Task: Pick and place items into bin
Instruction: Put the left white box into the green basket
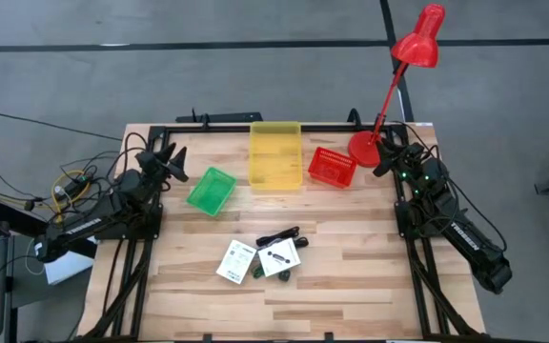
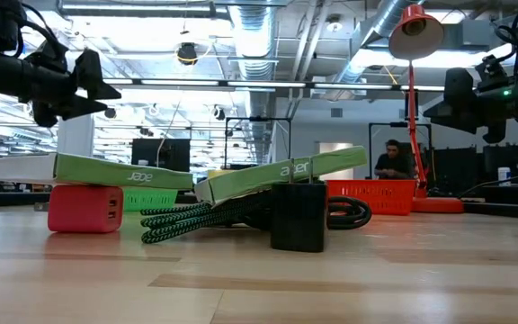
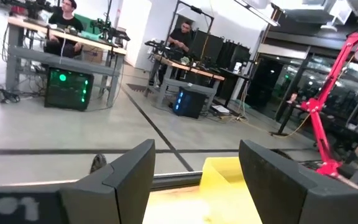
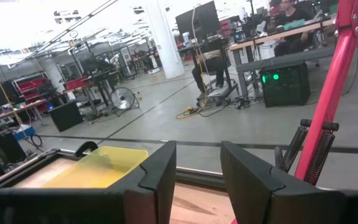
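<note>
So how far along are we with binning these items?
Nothing looks binned: the yellow bin, green basket and red basket show no items. Nothing is in hand; the left end effector and right end effector hover open near the far edge. The packets, cable and chargers remain.

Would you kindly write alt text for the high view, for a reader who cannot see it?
Two white packets and a black cable bundle lie mid-table, near green, yellow and red bins. Both arms wait at the sides, left tool and right tool empty.
</note>
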You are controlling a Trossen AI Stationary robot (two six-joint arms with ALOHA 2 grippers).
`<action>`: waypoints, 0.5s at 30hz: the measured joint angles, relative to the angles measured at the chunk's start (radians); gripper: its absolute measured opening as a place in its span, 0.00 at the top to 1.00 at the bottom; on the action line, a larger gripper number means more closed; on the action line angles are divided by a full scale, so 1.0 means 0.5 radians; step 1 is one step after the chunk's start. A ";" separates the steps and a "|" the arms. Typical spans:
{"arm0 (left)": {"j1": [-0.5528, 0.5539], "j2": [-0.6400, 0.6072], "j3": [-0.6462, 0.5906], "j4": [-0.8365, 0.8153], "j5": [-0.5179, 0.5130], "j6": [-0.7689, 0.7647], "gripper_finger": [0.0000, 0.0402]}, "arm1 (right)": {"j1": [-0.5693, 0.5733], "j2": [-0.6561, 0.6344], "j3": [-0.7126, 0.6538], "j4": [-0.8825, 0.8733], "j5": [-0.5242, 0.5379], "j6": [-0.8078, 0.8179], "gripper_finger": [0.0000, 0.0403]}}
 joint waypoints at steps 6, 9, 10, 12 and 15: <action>0.001 0.001 0.000 0.098 0.446 0.007 0.44 | 0.000 0.000 0.000 0.001 0.000 0.000 0.70; -0.007 0.001 0.000 0.244 0.799 0.132 0.44 | 0.000 0.001 0.000 0.000 0.000 0.000 0.70; -0.017 0.001 0.000 0.293 0.924 0.169 0.44 | 0.000 0.000 0.000 0.001 0.000 0.000 0.70; -0.063 0.000 0.000 0.366 1.118 0.252 0.44 | 0.001 0.000 0.001 0.001 0.001 0.000 0.70; -0.165 0.000 0.000 0.408 1.272 0.367 0.44 | 0.000 0.001 0.000 0.000 0.000 0.000 0.70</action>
